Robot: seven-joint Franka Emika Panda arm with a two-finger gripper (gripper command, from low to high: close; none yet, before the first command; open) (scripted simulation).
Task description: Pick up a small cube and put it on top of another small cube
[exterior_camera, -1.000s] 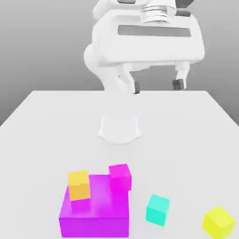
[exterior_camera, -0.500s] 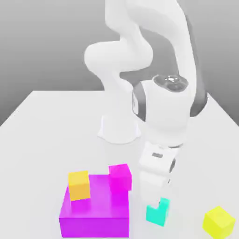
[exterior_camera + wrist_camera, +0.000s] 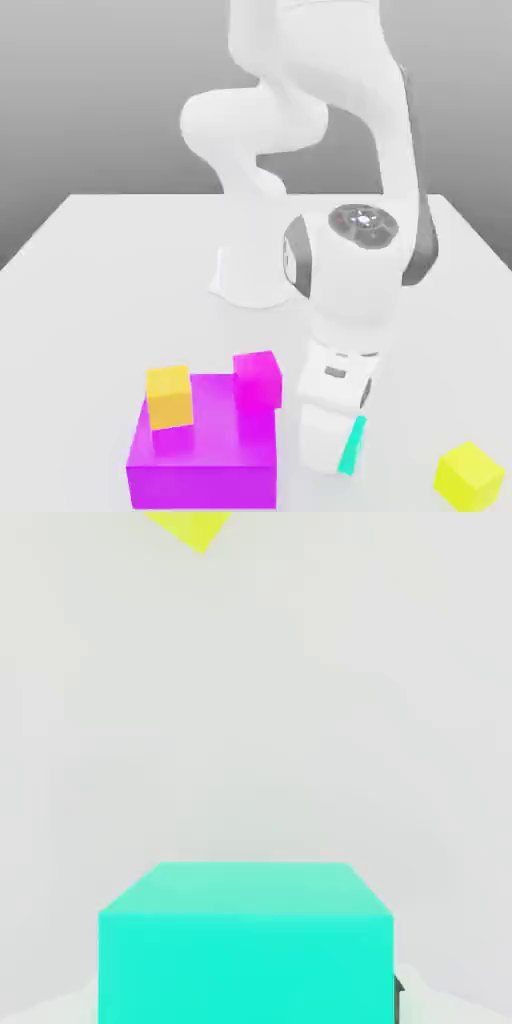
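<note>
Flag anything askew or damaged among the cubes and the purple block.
Nothing looks damaged or spilled. The orange cube and magenta cube sit upright on the purple block; the yellow cube is merely turned.

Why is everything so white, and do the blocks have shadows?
Exterior view: bright, even light washes the table and arm nearly white; no dark shadow shows beside the yellow cube. Hand view: soft, pale grey shading, no clear shadow; the turquoise cube's two visible faces differ slightly in brightness.
</note>
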